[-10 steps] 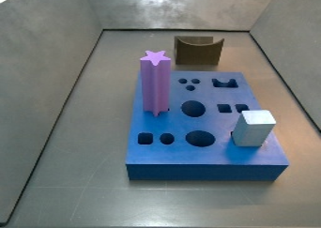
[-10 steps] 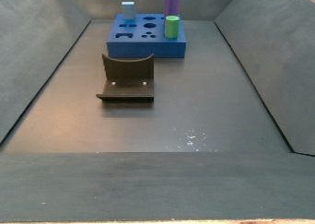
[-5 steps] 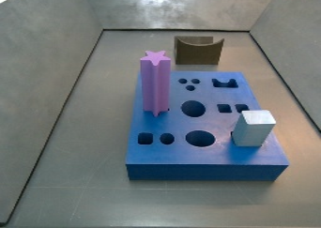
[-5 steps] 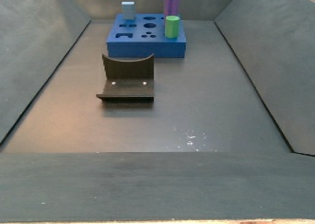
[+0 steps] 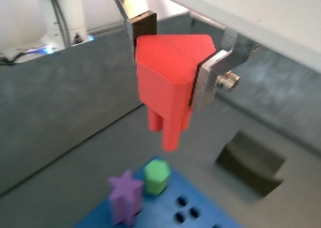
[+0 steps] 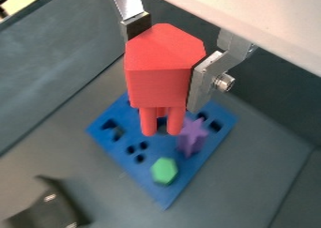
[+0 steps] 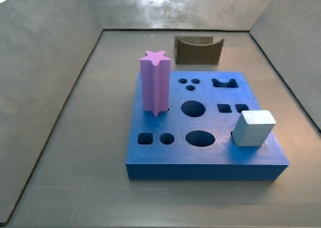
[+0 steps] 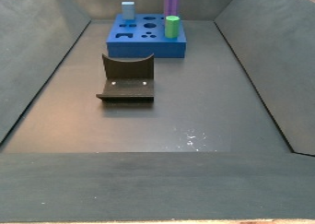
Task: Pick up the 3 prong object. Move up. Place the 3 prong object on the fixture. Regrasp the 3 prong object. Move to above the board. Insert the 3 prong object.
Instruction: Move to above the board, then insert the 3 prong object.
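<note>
The 3 prong object is a red-orange block with its prongs hanging down, and my gripper is shut on its sides. It hangs high in the air over the blue board, apart from it. Neither the gripper nor the 3 prong object shows in the side views, where the board lies flat on the floor. The dark brown fixture stands on the floor beside the board.
A tall purple star-topped post, a green piece and a pale grey cube stand in the board. Grey sloping walls enclose the floor.
One second ago a bit of red showed at the top edge of a side view above the board; it has since risen out of that view. Nothing on the floor moved.
</note>
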